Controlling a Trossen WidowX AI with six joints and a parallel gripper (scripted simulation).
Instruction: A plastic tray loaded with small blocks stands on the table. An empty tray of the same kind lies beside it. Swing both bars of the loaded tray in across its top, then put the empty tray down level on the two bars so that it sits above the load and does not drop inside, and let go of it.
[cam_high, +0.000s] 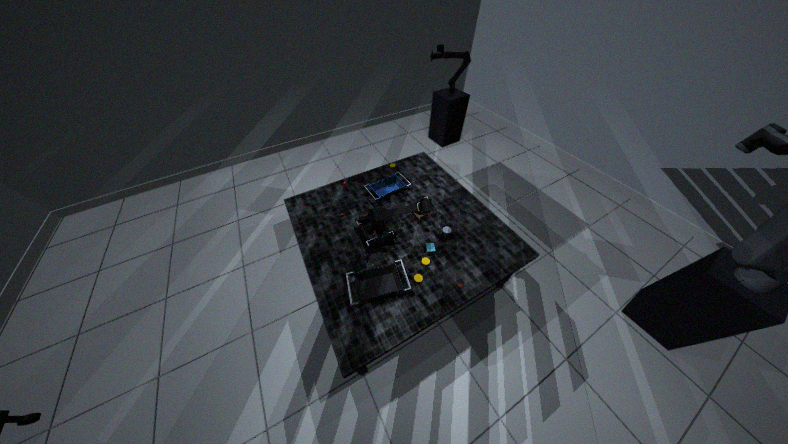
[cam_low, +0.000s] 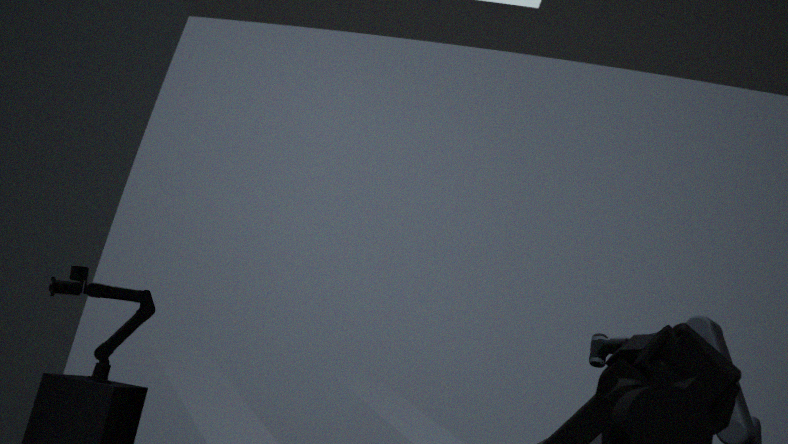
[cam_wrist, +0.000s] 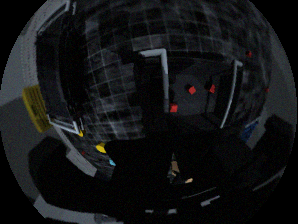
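In the top view a dark tray with white wire bars lies mid-table under my arm. The wrist view shows it as the loaded tray (cam_wrist: 194, 90) with small red blocks inside. One white bar (cam_wrist: 164, 79) stands along its left end and one (cam_wrist: 230, 96) along its right end. A second dark tray (cam_high: 378, 282) with white bars lies nearer the table's front and looks empty. My gripper (cam_high: 379, 230) is shut and empty, low at the loaded tray's near side; its dark fingers are hard to make out in the wrist view.
A blue tray (cam_high: 387, 185) lies at the table's far side. Yellow discs (cam_high: 418, 277), a cyan block (cam_high: 430, 247) and a pale disc (cam_high: 446, 229) lie to the right of the trays. Another arm on a black pedestal (cam_high: 448, 115) stands beyond the table. The exterior view shows a wall and two arms.
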